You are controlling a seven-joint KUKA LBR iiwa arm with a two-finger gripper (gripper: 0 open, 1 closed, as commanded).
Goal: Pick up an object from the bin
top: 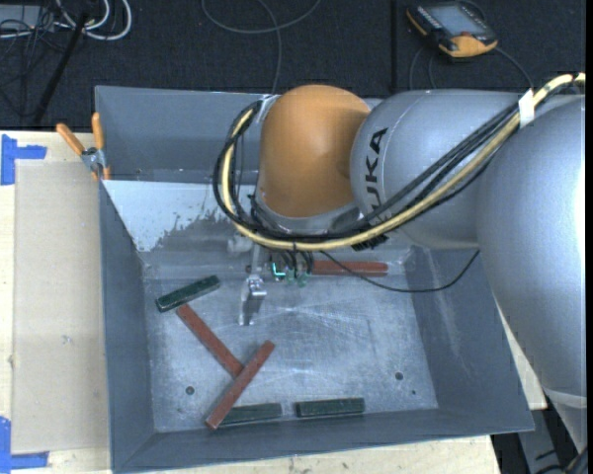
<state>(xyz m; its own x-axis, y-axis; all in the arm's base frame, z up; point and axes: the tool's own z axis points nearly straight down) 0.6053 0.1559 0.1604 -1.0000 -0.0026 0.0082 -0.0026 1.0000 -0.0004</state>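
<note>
Grey bin (128,363) floor — jaws hang over bare metal near a green bar (188,293); open or closed, I cannot tell.

The grey bin (124,344) holds brown strips (209,340) and dark green bars (188,292) lying flat on its floor.

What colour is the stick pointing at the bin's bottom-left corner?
The stick is reddish brown; the camera view shows it best.
</note>
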